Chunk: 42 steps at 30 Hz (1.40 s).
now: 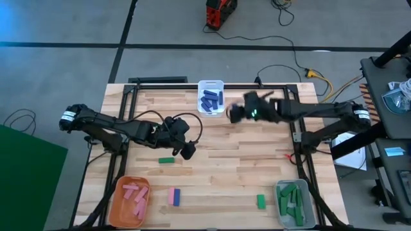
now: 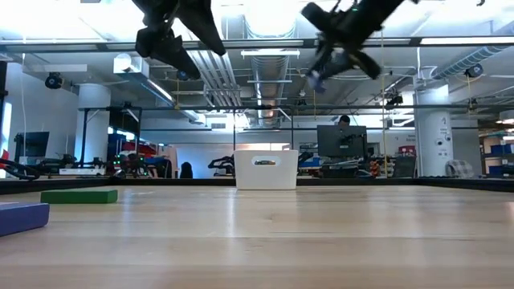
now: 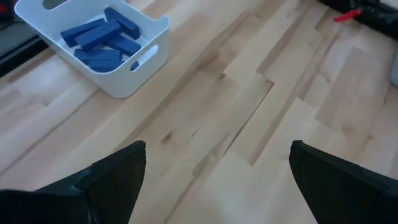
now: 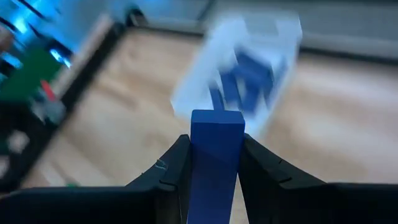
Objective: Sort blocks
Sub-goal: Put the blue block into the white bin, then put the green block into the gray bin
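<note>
The right gripper (image 4: 214, 163) clamps a dark blue rectangular block (image 4: 216, 158) above the tabletop's far edge, just beside the white plastic bin (image 1: 210, 97). The left gripper (image 3: 217, 171), fingers spread and empty, hangs over the tabletop's middle.

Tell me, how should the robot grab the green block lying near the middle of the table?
Best guess: come straight down from above and pinch the green block across its two long sides, near its middle. It lies flat on the table with open wood all around, so nothing blocks the fingers. The left gripper is open and hangs closest; the right gripper already holds a blue block.
</note>
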### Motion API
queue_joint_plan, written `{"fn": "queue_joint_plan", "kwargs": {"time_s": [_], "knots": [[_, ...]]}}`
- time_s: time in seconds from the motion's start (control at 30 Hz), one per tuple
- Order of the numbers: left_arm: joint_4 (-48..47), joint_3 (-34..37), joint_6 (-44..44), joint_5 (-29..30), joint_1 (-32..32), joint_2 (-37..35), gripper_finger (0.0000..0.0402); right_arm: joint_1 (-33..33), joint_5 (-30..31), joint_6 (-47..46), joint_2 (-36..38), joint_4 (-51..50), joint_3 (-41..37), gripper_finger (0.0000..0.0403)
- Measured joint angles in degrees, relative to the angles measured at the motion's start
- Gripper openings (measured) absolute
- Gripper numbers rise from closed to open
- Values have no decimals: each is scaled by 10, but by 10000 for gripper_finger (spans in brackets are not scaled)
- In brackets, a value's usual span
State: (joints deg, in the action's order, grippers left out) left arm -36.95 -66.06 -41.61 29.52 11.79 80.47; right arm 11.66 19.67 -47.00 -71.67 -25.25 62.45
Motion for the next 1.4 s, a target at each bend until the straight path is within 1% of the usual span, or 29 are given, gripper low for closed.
{"fn": "queue_joint_plan", "kwargs": {"time_s": [0.1, 0.27, 0.47, 0.67, 0.73, 0.9, 1.0, 1.1, 1.23, 1.33, 1.4], "knots": [[-11, 0, 0, 0, 0, 0, 366, 41, -4, 73, -26, 62, 24, 92], [-34, 0, -9, -5, 0, 0, 366, 85, -6, 148, -93, 156, 60, 92], [-88, 0, -37, -15, 0, -2, 366, 111, -7, 155, -173, 232, 77, 92], [-122, 0, -44, -15, 0, -15, 366, 113, -8, 155, -223, 245, 89, 92], [-123, 0, -44, -15, 0, -18, 366, 113, -8, 156, -232, 245, 94, 99], [-128, 0, -42, -15, 0, -19, 366, 113, -6, 148, -241, 248, 107, 154], [-128, 0, -42, -15, 0, -19, 366, 113, -6, 152, -241, 247, 113, 167], [-129, 0, -42, -14, 0, -19, 366, 113, -6, 156, -241, 247, 117, 164], [-129, 0, -41, -15, 0, -19, 366, 113, -17, 171, -234, 243, 126, 147], [-129, 0, -42, -16, 0, -19, 366, 111, -34, 177, -219, 218, 137, 130], [-129, 0, -42, -27, 0, -19, 366, 106, -36, 182, -203, 187, 144, 119]]}}
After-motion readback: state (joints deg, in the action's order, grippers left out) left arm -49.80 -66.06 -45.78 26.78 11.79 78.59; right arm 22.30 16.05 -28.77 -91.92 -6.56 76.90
